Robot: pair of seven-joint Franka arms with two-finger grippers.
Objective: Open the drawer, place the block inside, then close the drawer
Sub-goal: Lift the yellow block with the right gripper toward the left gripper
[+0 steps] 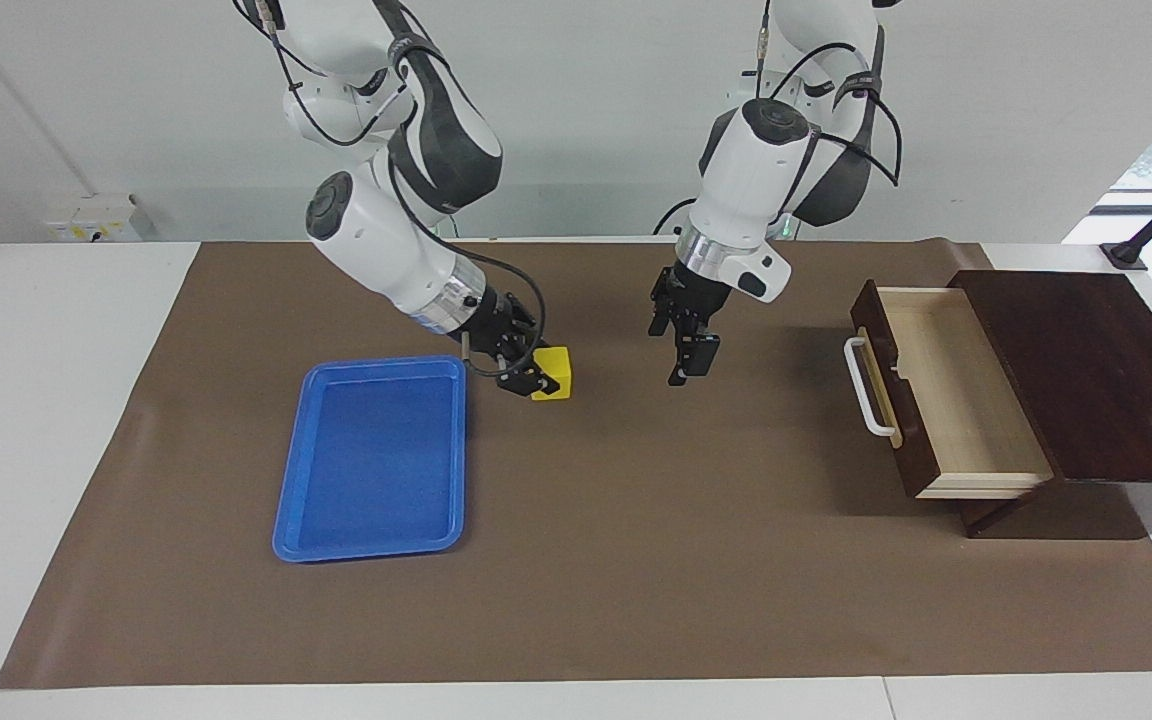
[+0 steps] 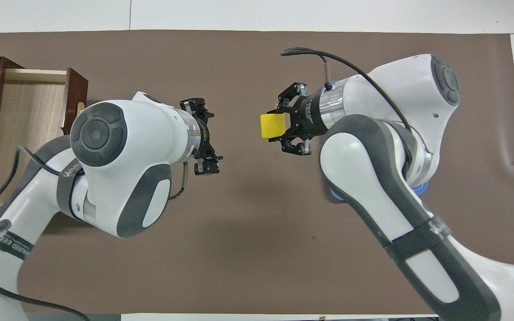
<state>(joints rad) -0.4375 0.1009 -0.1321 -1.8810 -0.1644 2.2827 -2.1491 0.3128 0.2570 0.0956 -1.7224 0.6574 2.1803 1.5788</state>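
The yellow block [image 1: 555, 373] [image 2: 271, 127] hangs above the brown mat, just off the blue tray's edge toward the table's middle, with my right gripper [image 1: 539, 378] [image 2: 280, 127] shut on it. My left gripper [image 1: 677, 342] [image 2: 209, 136] is open and empty over the middle of the mat, its fingers turned toward the block with a gap between them. The dark brown drawer [image 1: 898, 415] [image 2: 73, 96] stands pulled open at the left arm's end of the table. Its white handle [image 1: 865, 389] faces the middle and its pale wooden inside holds nothing.
The blue tray [image 1: 371, 460] lies on the mat toward the right arm's end with nothing in it; from above my right arm covers most of it. The drawer's dark cabinet top [image 1: 1086, 370] sits at the table's end. A brown mat [image 1: 636, 560] covers the table.
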